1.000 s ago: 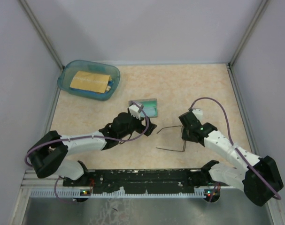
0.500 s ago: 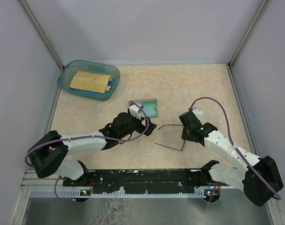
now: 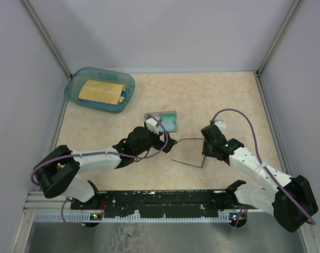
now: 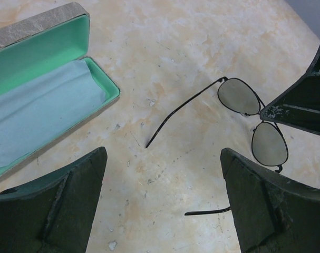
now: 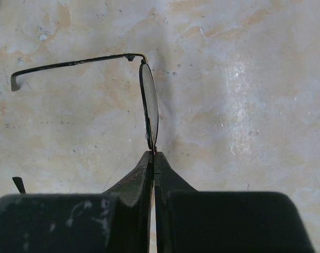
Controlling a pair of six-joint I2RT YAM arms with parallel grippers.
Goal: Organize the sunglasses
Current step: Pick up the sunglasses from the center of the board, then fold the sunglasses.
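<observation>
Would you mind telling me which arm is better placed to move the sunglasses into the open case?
The right arm. The right gripper is shut on the sunglasses between the lenses. The left gripper is open and empty, hovering between the case and the glasses.

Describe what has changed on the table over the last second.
The right claw, shut on the sunglasses, carried them slightly left and away from the arm bases, toward the open left claw. Nothing was let go. The case and the blue tub stayed put.
</observation>
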